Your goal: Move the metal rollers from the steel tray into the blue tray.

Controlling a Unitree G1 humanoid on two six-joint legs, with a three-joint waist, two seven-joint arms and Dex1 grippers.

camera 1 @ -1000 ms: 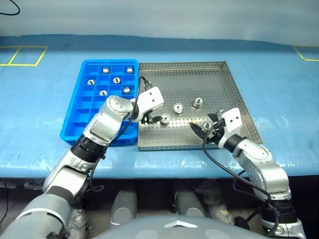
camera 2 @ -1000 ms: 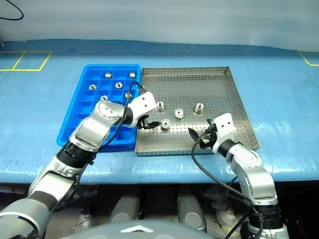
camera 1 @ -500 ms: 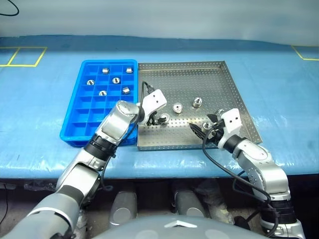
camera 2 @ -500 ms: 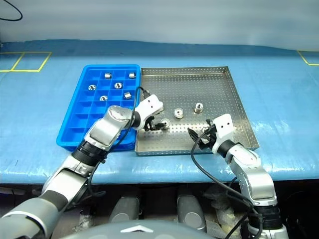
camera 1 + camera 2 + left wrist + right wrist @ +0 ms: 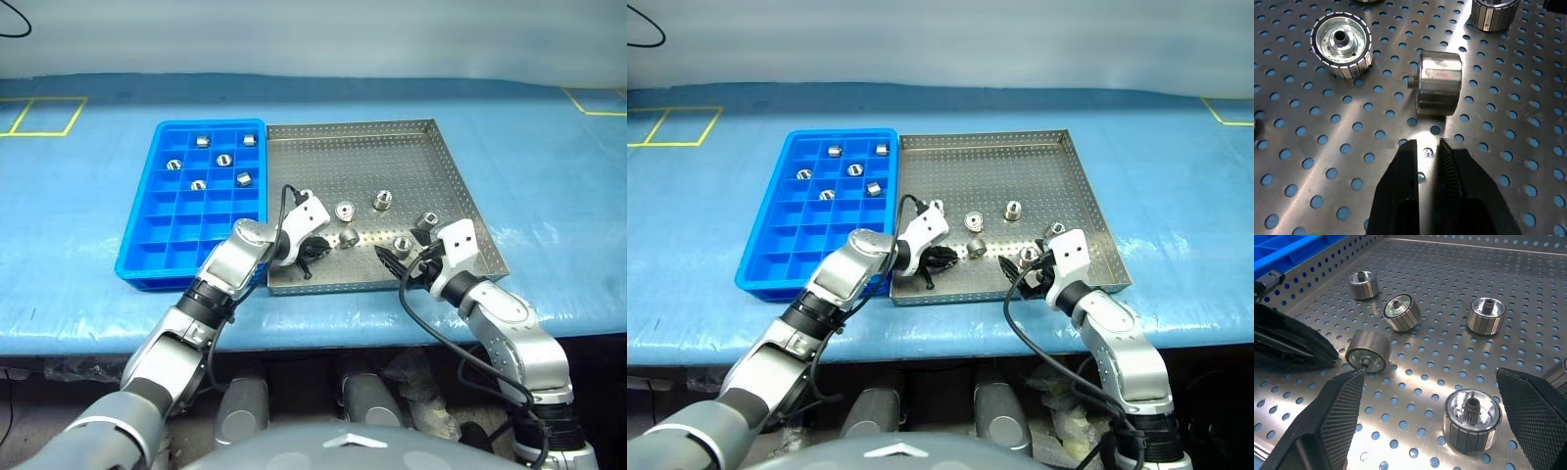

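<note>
Metal rollers (image 5: 1438, 83): small, rigid, slick, roll-prone; pinch across ribbed sides. Left gripper (image 5: 1427, 152) closed empty, short of toppled one. Right gripper (image 5: 1449, 396) wide apart.

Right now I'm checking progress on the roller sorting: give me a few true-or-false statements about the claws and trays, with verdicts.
1. The left claw is shut on a roller. False: it is shut but empty, and a roller lies on its side just ahead of its tips.
2. The right claw is open. True.
3. The blue tray holds six rollers. True.
4. The steel tray is empty. False: several rollers lie in it.
</note>
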